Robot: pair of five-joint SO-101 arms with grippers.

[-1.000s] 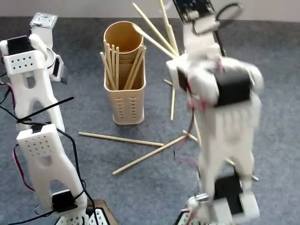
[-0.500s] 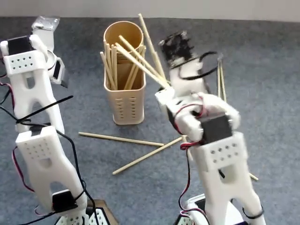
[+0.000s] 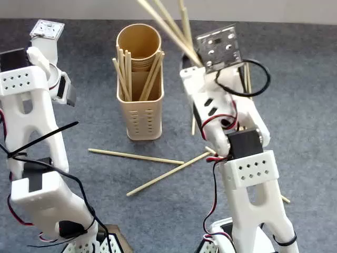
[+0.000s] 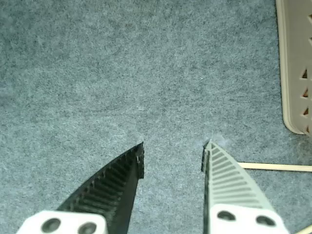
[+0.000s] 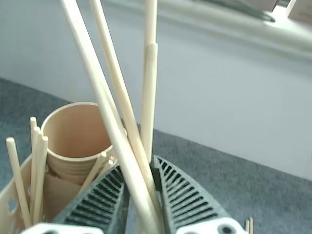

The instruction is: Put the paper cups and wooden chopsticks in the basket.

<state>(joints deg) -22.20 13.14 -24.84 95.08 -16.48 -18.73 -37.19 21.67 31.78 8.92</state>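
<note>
Basket [image 3: 141, 108] stands upright on the bench [image 3: 300, 95], which has a grey carpet-like top. A stack of paper cups [image 3: 138, 42] sits in the basket's far end. Several wooden chopsticks [image 3: 125, 74] stand inside the basket, leaning on the cups and the walls.

Right hand [image 5: 138, 168] is just beside the basket, on the side away from the left arm. It is pinching a bundle [image 5: 114, 112] of at least three chopsticks, with both fingers pressed onto them. The bundle points up and fans out, tilting back over the basket's cup end.

Left hand [image 4: 173, 156] is spread with nothing between its fingers, low over bare bench on the basket's other side. One basket corner shows at the edge of the left wrist view. A chopstick end [image 4: 275, 167] lies flat just beside the light fingertip, not touching it.

Two loose chopsticks lie flat on the bench off the basket's near end. One [image 3: 136, 156] is nearly straight across, the second [image 3: 168, 174] is slanted, and their ends are close together. Further sticks [image 3: 246, 79] lie behind the right arm, well apart from the basket.
</note>
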